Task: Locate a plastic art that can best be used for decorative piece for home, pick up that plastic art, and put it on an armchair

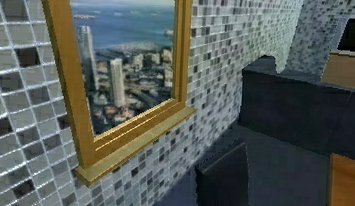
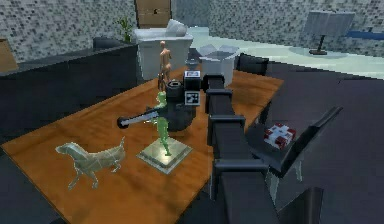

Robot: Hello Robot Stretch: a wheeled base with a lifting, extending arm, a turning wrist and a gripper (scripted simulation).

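On the wooden table [image 2: 110,185] in the arm side view a green figurine [image 2: 162,130] stands upright on a pale square base [image 2: 165,156]. My gripper [image 2: 126,122] reaches left across the table right behind this figurine, its dark body [image 2: 178,116] beside the figure's upper half. Two white marked squares [image 2: 190,97] sit just above that body. I cannot tell whether the gripper holds anything. A grey-brown dog statue [image 2: 90,160] stands on the table's near left. Farther back are a wooden mannequin figure [image 2: 163,55] and a pale armchair [image 2: 160,38].
Dark chairs [image 2: 240,145] line the table's right side; one seat carries a red and white thing [image 2: 280,135]. A white bin [image 2: 218,60] stands at the table's far end, a dark sofa [image 2: 60,88] on the left. Ahead, a gold-framed window [image 1: 122,69] in a tiled wall, a dark chair [image 1: 222,183].
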